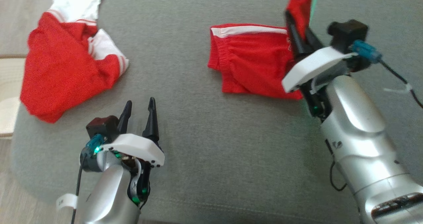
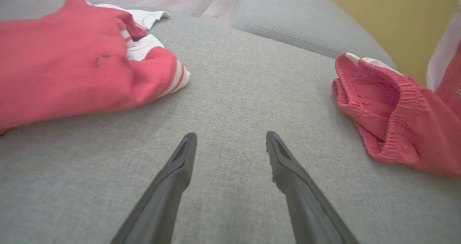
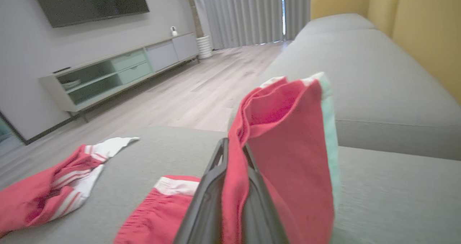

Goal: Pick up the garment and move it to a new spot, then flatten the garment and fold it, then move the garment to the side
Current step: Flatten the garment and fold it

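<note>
two red garments are lying on the grey sofa cushion (image 1: pixel 198 134), and one of them is being handled. the right gripper (image 1: pixel 297 27), at the upper right of the head view, is clamping a fold of the red shorts (image 1: pixel 251 62) between its closed fingers and holding that edge up off the cushion. in the right wrist view the cloth is running straight through the narrow gap between the two fingers and standing up above their tips. the rest of the shorts, with the gathered waistband and a white stripe along the top edge, is resting on the cushion right of the frame's centre, so the garment is looking partly raised rather than carried. the left gripper (image 1: pixel 140 101), at the lower left, is hovering over bare cushion with its fingers spread apart and nothing between them, well apart from both garments. the red and white jersey (image 1: pixel 66 72) is sitting crumpled at the upper left, near the cushion's edge, with neither gripper touching it. judging from this, the task is sitting in its folding step: the right gripper is folding one end of the laid-out shorts over the rest. finishing the fold and the final move to the side are both appearing to be left, since one end is still held up, the waistband is gaping open in the left wrist view, and no neat fold is showing.
</note>
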